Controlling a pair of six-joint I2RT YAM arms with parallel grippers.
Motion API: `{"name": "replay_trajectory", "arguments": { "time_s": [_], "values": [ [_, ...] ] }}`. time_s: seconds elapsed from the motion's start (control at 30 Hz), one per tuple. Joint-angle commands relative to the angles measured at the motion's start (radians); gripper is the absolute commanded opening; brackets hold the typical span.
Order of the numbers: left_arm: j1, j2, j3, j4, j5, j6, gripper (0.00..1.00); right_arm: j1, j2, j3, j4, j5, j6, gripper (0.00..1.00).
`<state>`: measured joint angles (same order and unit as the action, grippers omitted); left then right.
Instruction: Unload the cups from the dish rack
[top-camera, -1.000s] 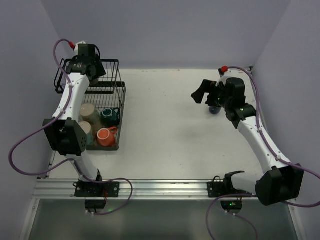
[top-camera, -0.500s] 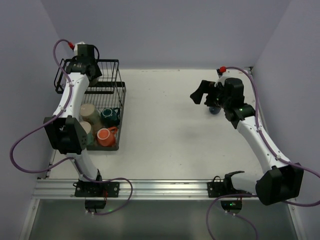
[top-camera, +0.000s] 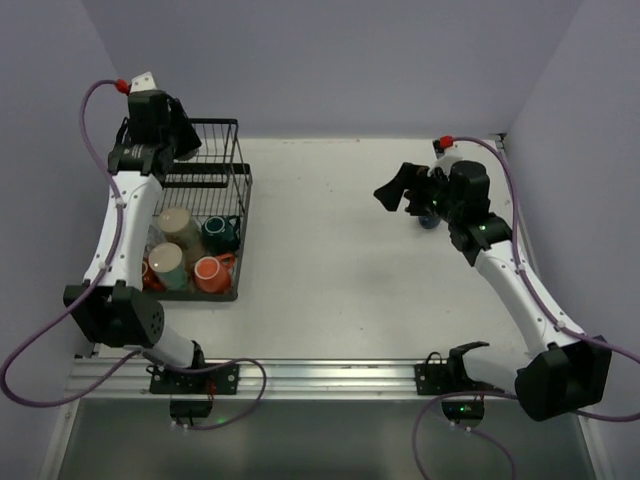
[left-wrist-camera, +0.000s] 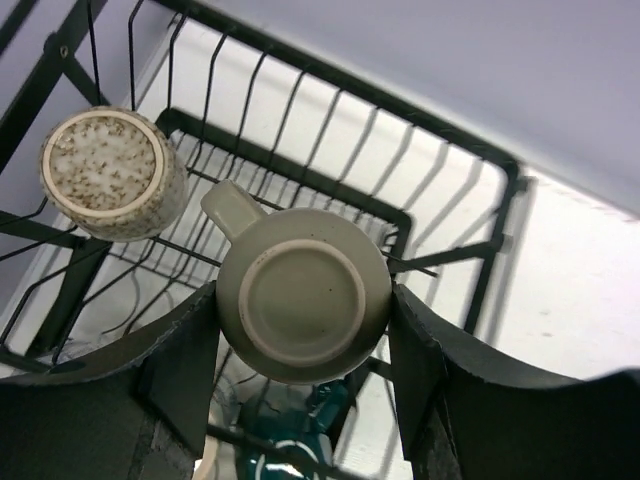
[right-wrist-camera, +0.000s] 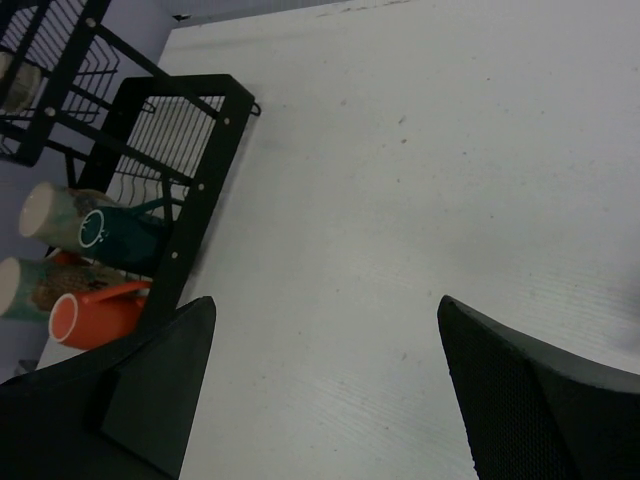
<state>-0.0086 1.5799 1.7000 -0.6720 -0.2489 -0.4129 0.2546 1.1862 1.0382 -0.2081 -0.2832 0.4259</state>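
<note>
The grey-olive mug with a flat round bottom (left-wrist-camera: 300, 300) was up in the air over the black wire dish rack (top-camera: 243, 190), at the rack's 11 o'clock end. The left gripper (left-wrist-camera: 303, 290) had its fingers clamped on the mug's sides. A speckled cream cup (left-wrist-camera: 110, 172) sat in the rack at the mug's 10 o'clock. A dark teal mug (top-camera: 218, 232) and an orange cup (top-camera: 208, 272) lay at the rack's 6 o'clock end. A small dark blue cup (top-camera: 428, 221) stood at 3 o'clock on the white table (top-camera: 330, 260). Near it, the right gripper (right-wrist-camera: 325, 305) had its fingers wide apart, holding nothing.
</note>
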Motion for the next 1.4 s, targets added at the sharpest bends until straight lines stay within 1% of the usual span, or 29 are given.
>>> {"name": "replay_trajectory", "arguments": {
  "time_s": [0.0,0.03,0.1,0.13,0.17,0.2,0.23,0.27,0.3,0.33,0.37,0.4,0.43,0.47,0.5,0.57,0.6,0.63,0.77,0.87,0.9,1.13,1.3,1.37],
  "values": [
    [0.004,-0.167,-0.078,0.14,0.16,-0.046,0.3,0.02,-0.077,-0.03,0.139,-0.092,0.094,0.94],
    [0.002,-0.22,-0.106,0.173,0.231,-0.059,0.29,0.028,-0.108,-0.058,0.162,-0.106,0.117,0.94],
    [-0.007,-0.277,-0.169,0.222,0.316,-0.101,0.28,0.05,-0.138,-0.087,0.258,-0.14,0.195,0.94],
    [-0.022,-0.305,-0.241,0.28,0.397,-0.121,0.28,0.063,-0.169,-0.128,0.298,-0.148,0.226,0.94],
    [-0.031,-0.366,-0.281,0.322,0.446,-0.141,0.28,0.077,-0.183,-0.148,0.381,-0.16,0.284,0.93],
    [-0.04,-0.395,-0.328,0.366,0.495,-0.197,0.28,0.109,-0.195,-0.168,0.427,-0.162,0.312,0.91],
    [-0.065,-0.458,-0.433,0.481,0.587,-0.234,0.28,0.126,-0.215,-0.206,0.471,-0.165,0.342,0.89],
    [-0.083,-0.486,-0.485,0.539,0.62,-0.269,0.27,0.158,-0.22,-0.227,0.568,-0.171,0.403,0.87],
    [-0.105,-0.513,-0.532,0.592,0.638,-0.341,0.27,0.17,-0.221,-0.243,0.623,-0.189,0.434,0.8],
    [-0.157,-0.561,-0.58,0.708,0.654,-0.377,0.27,0.181,-0.221,-0.275,0.671,-0.198,0.471,0.77],
    [-0.183,-0.581,-0.665,0.756,0.655,-0.409,0.28,0.202,-0.214,-0.289,0.767,-0.209,0.535,0.75],
    [-0.206,-0.596,-0.71,0.803,0.66,-0.475,0.28,0.212,-0.208,-0.3,0.809,-0.217,0.562,0.73],
    [-0.24,-0.621,-0.75,0.91,0.684,-0.512,0.28,0.221,-0.201,-0.308,0.835,-0.215,0.583,0.71],
    [-0.252,-0.63,-0.826,0.964,0.697,-0.579,0.28,0.244,-0.188,-0.31,0.876,-0.214,0.609,0.7],
    [-0.275,-0.647,-0.861,1.064,0.707,-0.608,0.28,0.258,-0.18,-0.31,0.9,-0.208,0.613,0.67],
    [-0.295,-0.662,-0.946,1.138,0.701,-0.683,0.26,0.3,-0.152,-0.294,0.906,-0.206,0.582,0.66],
    [-0.315,-0.67,-0.965,1.188,0.691,-0.701,0.25,0.31,-0.145,-0.274,0.9,-0.217,0.57,0.65],
    [-0.326,-0.672,-0.976,1.201,0.686,-0.713,0.23,0.32,-0.136,-0.267,0.894,-0.218,0.557,0.63],
    [-0.379,-0.689,-1.002,1.23,0.64,-0.736,0.22,0.351,-0.103,-0.244,0.885,-0.223,0.53,0.63],
    [-0.419,-0.701,-1.014,1.235,0.593,-0.744,0.22,0.367,-0.068,-0.21,0.871,-0.263,0.513,0.57],
    [-0.43,-0.699,-1.017,1.238,0.58,-0.748,0.22,0.373,-0.051,-0.187,0.86,-0.27,0.505,0.57],
    [-0.476,-0.678,-1.031,1.261,0.568,-0.785,0.22,0.397,-0.02,-0.139,0.829,-0.303,0.43,0.56],
    [-0.496,-0.669,-1.034,1.27,0.563,-0.796,0.22,0.397,-0.001,-0.116,0.816,-0.33,0.41,0.56],
    [-0.507,-0.661,-1.031,1.273,0.562,-0.797,0.22,0.399,0.019,-0.113,0.825,-0.344,0.418,0.54]
  ]
}}
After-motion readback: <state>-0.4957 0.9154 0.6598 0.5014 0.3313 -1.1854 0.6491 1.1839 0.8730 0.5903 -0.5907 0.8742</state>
